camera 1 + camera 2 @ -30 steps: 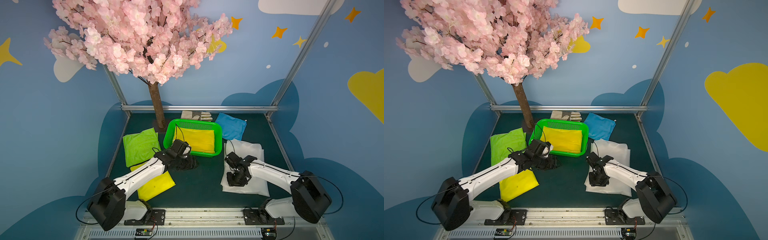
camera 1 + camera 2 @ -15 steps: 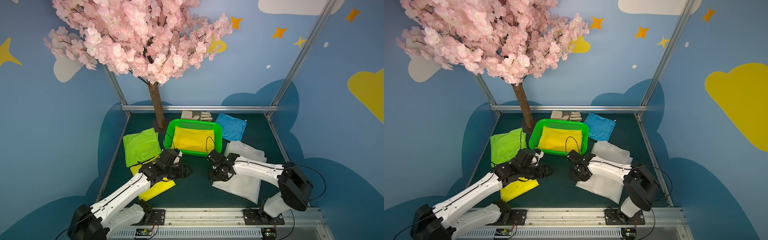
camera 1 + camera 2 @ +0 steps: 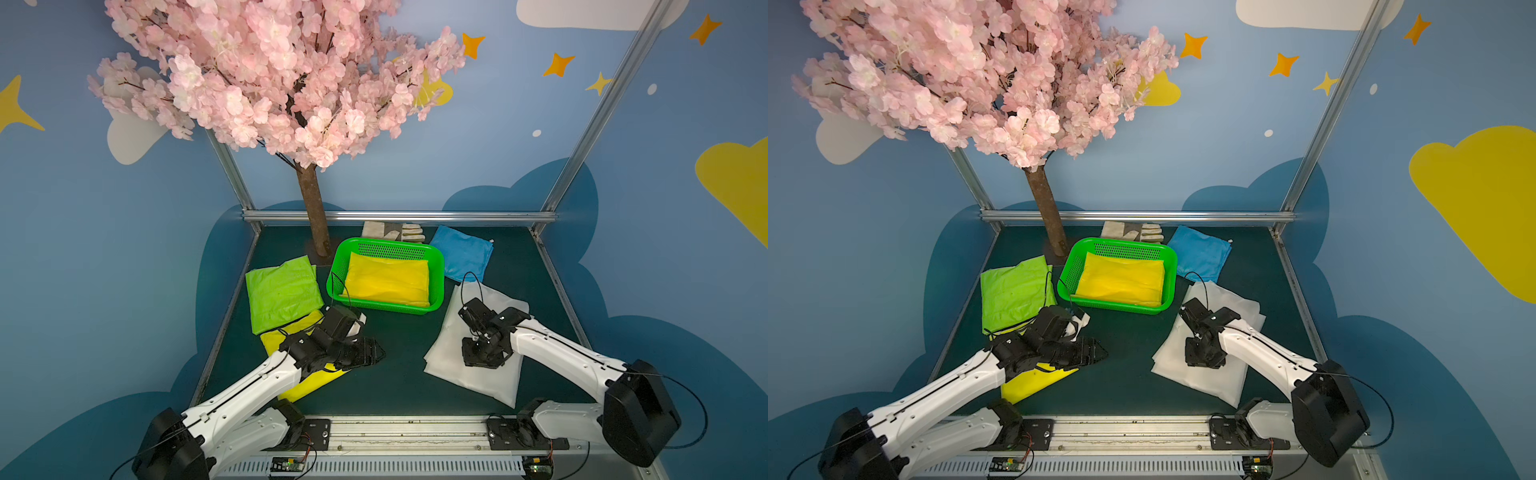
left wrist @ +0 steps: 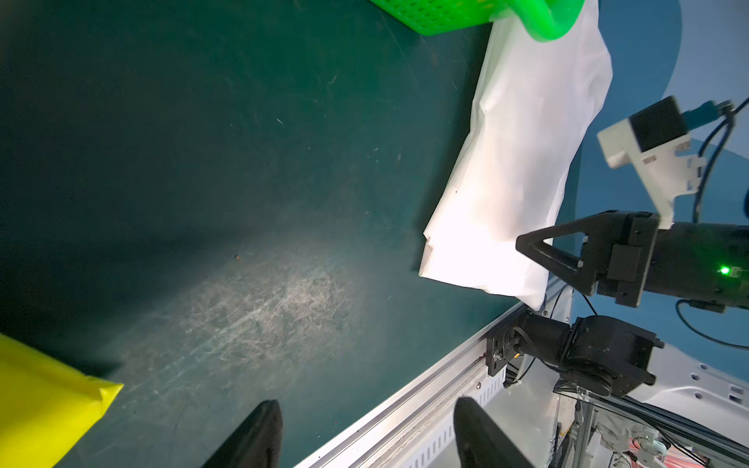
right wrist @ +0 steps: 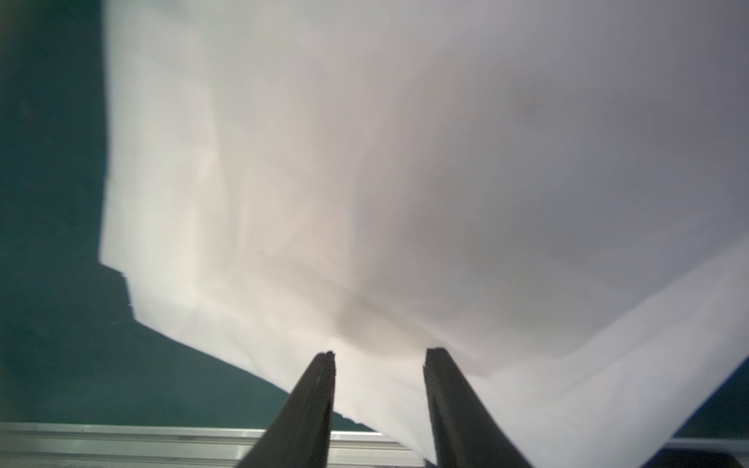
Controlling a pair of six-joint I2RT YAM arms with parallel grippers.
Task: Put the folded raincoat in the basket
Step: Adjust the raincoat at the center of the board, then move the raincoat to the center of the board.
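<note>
1. The green mesh basket (image 3: 390,250) (image 3: 1127,250) stands at the rear centre of the dark green table (image 3: 395,382), just beside the tree trunk (image 3: 316,224).
2. A yellow folded raincoat (image 3: 388,279) (image 3: 1121,279) lies flat inside the basket, well apart from both grippers.
3. A white folded raincoat (image 3: 473,380) (image 3: 1204,380) lies on the table beside the basket's right end, outside it.
4. The right gripper (image 3: 482,361) (image 5: 379,364) points down over the white folded raincoat. Its jaws are parted, with the fabric spread beyond and below the tips. Contact cannot be confirmed, and nothing is seen pinched between them.
5. The left gripper (image 3: 374,355) (image 4: 364,425) hangs over bare table in front of the basket, jaws wide apart and empty.
6. A lime-green folded raincoat (image 3: 282,291) and a second yellow raincoat (image 3: 307,382) lie at the left. The left arm crosses over the second yellow raincoat.
</note>
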